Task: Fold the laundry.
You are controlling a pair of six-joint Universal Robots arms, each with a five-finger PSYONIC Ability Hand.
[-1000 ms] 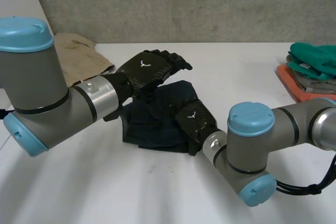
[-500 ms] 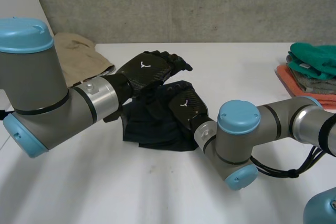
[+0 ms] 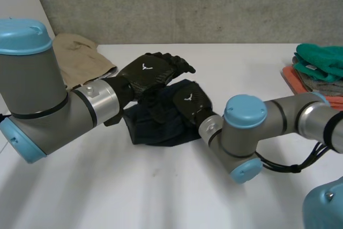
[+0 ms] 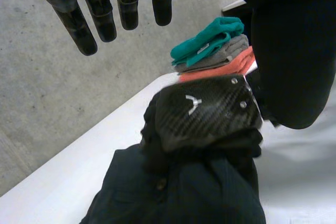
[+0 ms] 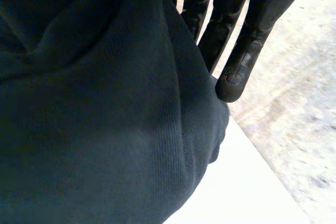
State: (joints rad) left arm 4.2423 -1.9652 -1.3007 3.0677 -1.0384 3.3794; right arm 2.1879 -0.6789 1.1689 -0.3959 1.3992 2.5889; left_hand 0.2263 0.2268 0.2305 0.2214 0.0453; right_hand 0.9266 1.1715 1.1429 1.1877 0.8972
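on white table (image 3: 107, 186), centre: dark navy garment (image 3: 155, 130), bunched; right hand (image 3: 188, 102) on it, gripping the cloth; left hand (image 3: 153, 73) just above, fingers straight, holding nothing; folded stack (image 3: 316, 71) well apart.

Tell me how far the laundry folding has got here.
Done: a folded stack, teal over grey over orange, sits at the right edge of the table. In hand: the dark garment lies bunched mid-table, the right hand gripping it, the left hand open above it. Left: finishing that fold, then the beige garment lying loose at the far left.
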